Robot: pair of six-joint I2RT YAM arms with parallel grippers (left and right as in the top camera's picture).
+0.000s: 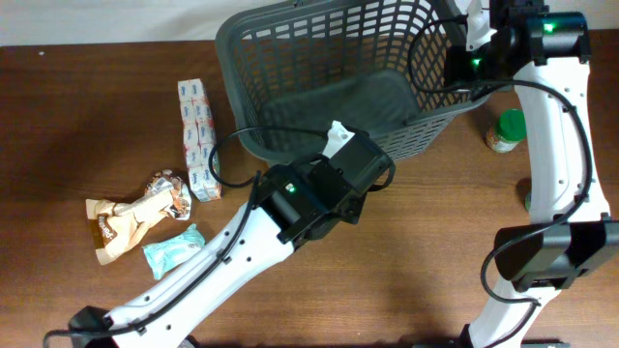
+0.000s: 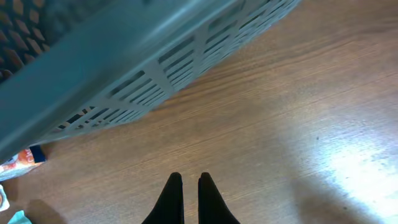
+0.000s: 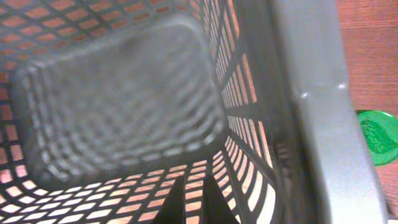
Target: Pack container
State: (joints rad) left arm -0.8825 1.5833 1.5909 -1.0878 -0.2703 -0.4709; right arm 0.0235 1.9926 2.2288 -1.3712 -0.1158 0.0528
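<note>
The container (image 1: 232,58) is a large dark grey lattice basket at the back of the table, and it stands upright. My left gripper (image 2: 191,177) is shut and empty, high above bare wood beside the basket's slotted outer wall (image 2: 155,68). In the overhead view it (image 1: 337,130) sits at the basket's near edge. My right gripper (image 3: 200,190) has its fingers close together inside the basket, over the lattice wall and next to the thick rim (image 3: 317,124), with nothing seen between them. In the overhead view it (image 1: 474,29) is at the basket's far right corner.
A white and blue multipack box (image 1: 196,135), a brown snack wrapper (image 1: 135,217) and a teal packet (image 1: 174,249) lie to the left of the basket. A green-lidded jar (image 1: 505,130) stands to the right of the basket and also shows in the right wrist view (image 3: 376,134).
</note>
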